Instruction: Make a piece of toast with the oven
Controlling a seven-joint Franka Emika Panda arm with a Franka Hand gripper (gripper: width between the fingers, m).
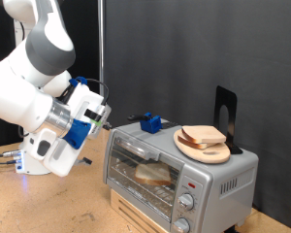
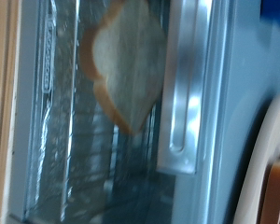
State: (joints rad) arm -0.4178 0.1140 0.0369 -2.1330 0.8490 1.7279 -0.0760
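The silver-grey oven (image 1: 179, 175) stands on a wooden box at the exterior view's bottom right. Its glass door looks shut. The piece of toast (image 1: 153, 175) lies on the wire rack inside, seen through the glass. The wrist view looks closely at the door: the toast (image 2: 131, 65) shows behind the glass, beside the metal door handle (image 2: 182, 84). My gripper (image 1: 103, 120) hovers just off the oven's upper corner at the exterior view's left, near the handle. Its fingers do not show in the wrist view.
A round wooden plate (image 1: 189, 148) with other bread slices (image 1: 205, 136) sits on top of the oven; its rim shows in the wrist view (image 2: 271, 168). A blue object (image 1: 150, 122) and a black stand (image 1: 224, 112) also stand on the oven's top. Two knobs (image 1: 188, 202) are on the oven's front.
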